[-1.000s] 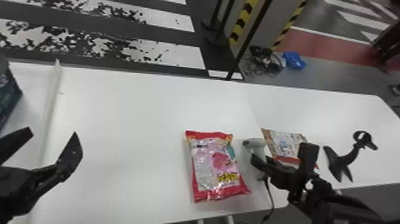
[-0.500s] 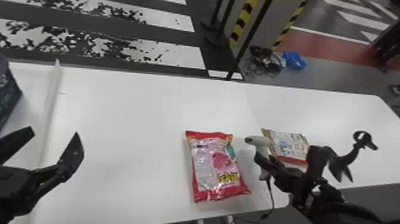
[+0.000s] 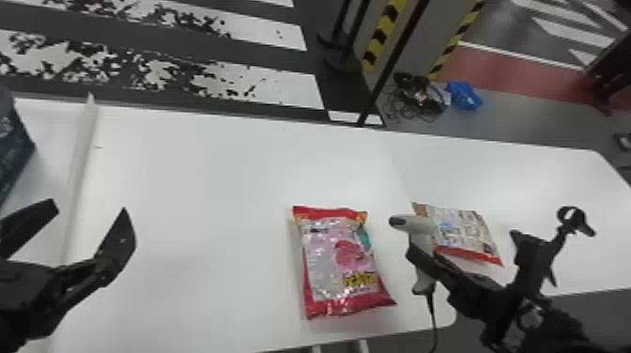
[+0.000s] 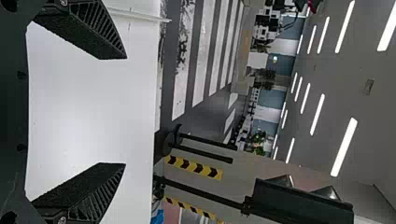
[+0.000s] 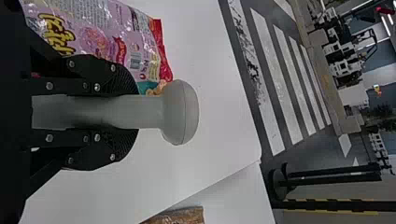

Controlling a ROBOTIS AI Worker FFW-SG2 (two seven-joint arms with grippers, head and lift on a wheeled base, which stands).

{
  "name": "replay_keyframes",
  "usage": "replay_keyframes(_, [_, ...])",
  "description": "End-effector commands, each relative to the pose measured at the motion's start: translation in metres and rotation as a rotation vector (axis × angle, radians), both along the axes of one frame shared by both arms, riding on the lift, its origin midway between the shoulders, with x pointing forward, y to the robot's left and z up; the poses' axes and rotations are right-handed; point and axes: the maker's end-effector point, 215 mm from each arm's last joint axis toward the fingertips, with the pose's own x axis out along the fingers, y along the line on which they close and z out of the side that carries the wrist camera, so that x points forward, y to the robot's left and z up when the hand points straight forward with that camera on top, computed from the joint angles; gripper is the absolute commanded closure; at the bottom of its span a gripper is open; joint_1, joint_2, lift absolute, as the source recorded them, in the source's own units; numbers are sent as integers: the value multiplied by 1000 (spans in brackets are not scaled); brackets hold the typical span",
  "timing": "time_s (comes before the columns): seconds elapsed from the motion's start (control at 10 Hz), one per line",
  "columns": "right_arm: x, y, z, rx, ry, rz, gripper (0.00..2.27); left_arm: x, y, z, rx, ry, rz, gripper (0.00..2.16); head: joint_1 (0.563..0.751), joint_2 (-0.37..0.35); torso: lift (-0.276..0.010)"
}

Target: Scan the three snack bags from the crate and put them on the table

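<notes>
- Far left of the pink bag (image 3: pixel 335 263): dark blue box (image 3: pixel 11 141), likely the crate. Cut off by the head view's edge; contents unseen. A reach in there could snag a wall if the wrist comes in low.
- Left of the pink bag, nearer than the box: left gripper (image 3: pixel 88 209), spread wide, nothing between its fingers. Risk: coming across at this spread, one finger may land on top of the bag and shove it instead of straddling it.
- Pink bag, the landmark: flat on the desk (image 3: pixel 211 164), printed face up, by the near edge. Barcode patch (image 5: pixel 135 59) faces up in the right wrist view. Glossy, wrinkled film; glare or a crease over the code could spoil the read. A hard pinch on loose film could slip or swing the bag. A nudge toward the near edge might tip it off.
- Just right of the pink bag: scanner (image 3: pixel 418 224), dark nose turned toward the bag's side. Likely fault: beam passes over the code if the wrist isn't angled down. Too low, and the head bumps the bag.
- Same spot: right gripper (image 5: pixel 135 111), closed around the scanner handle. Cord (image 3: pixel 433 319) hangs from the handle; if it catches the desk edge, it could twist the scanner in the grip.
- Right of the pink bag, beyond the scanner: pale bag with red trim (image 3: pixel 462 230), lying on the desk. A low forearm sweep could drag it.
</notes>
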Motion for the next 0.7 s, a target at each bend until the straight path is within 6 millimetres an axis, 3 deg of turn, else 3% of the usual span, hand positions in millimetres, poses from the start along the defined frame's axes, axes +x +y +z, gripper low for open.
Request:
replay_keyframes(0.0, [-6,23,4,44,15,27,2236,0,0,-1,0,3,2,46,695,-350,-94])
replay_keyframes(0.6, [3,60,-30,46,75,84,2236,0,4,3,11,-7,-1,46,695,-334,-94])
